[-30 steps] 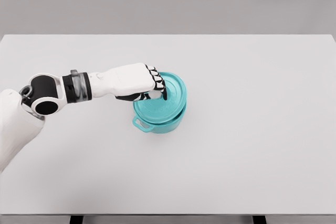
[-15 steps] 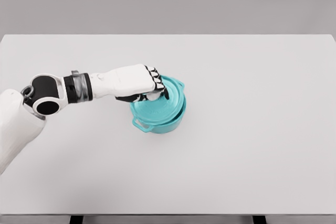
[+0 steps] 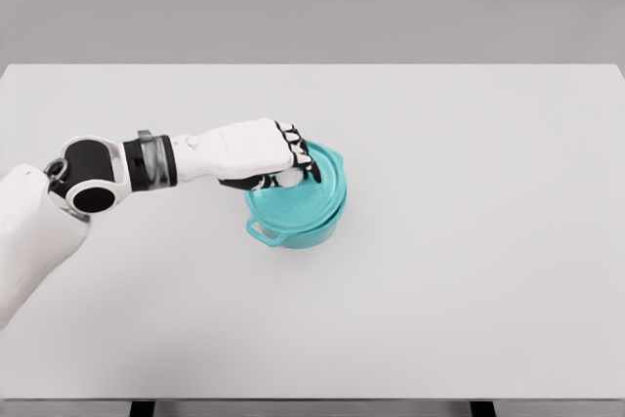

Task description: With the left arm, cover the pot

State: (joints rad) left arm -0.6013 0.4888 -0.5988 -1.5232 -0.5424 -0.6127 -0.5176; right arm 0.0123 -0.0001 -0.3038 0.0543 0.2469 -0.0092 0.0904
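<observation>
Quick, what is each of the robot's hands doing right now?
Left hand: closed on the knob of the teal lid, over the pot.
Right hand: not in view.

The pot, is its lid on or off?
On. The teal lid sits over the pot, hiding the inside, with the left robot hand gripping its knob.

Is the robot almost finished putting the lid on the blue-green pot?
Nearly. The round teal lid already lies on the teal pot, looking slightly tilted toward the front-left. The left hand is curled around the lid's white knob. What's left: seating the lid flat if needed, then letting go. The right arm isn't in view.
</observation>
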